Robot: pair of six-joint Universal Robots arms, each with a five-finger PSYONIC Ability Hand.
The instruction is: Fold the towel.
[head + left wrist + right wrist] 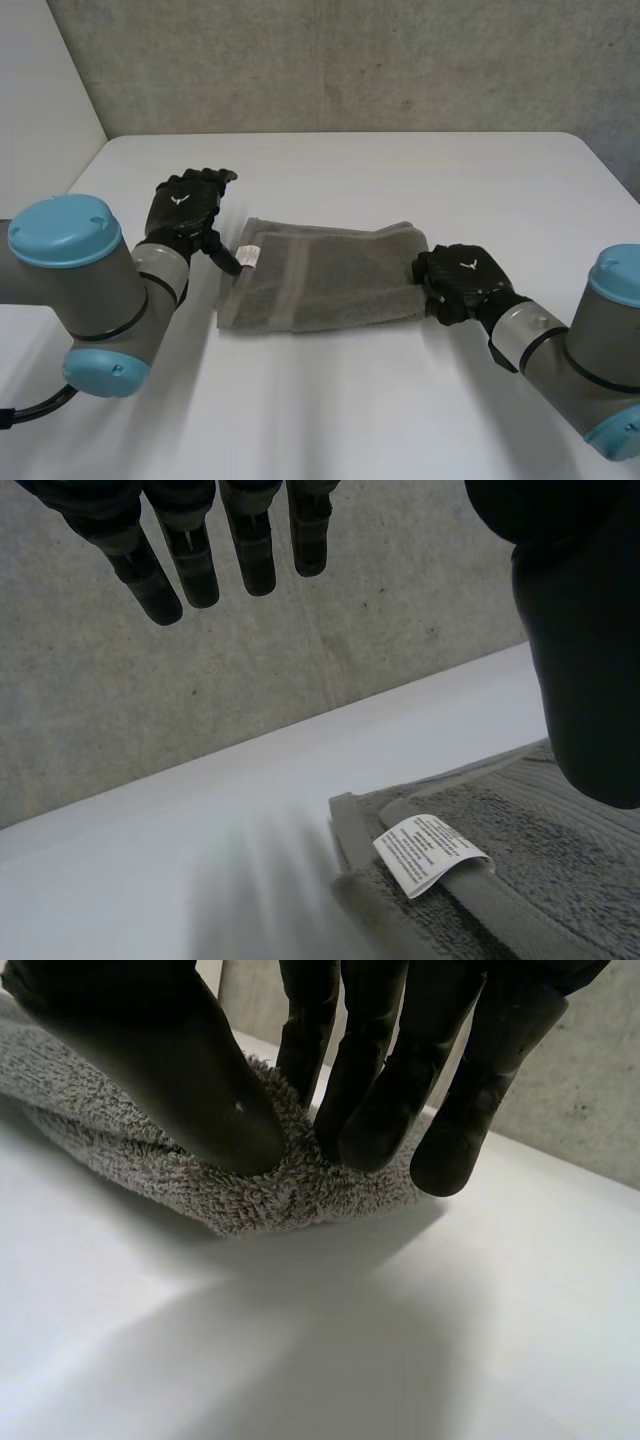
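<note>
Grey towel (pixel 330 285) w/ white label (pixel 248 256); white table (pixel 400 170).

Table (pixel 350 400): white, fills most of the frame.
Wall (pixel 350 60): grey concrete, across the top of the frame.
Towel (pixel 325 280): grey, folded to an oblong, at the centre of the frame, its right end held a little off the table.
Label (pixel 248 256): white, at the towel's left end, near its upper corner.
Left hand (pixel 185 212): black, left of centre, just beside the towel's left end; fingers straight, thumb reaching toward the label.
Right hand (pixel 455 280): black, right of centre, fingers bent onto the towel's right end.
Left arm (pixel 90 290): lower left.
Right arm (pixel 590 340): lower right.
</note>
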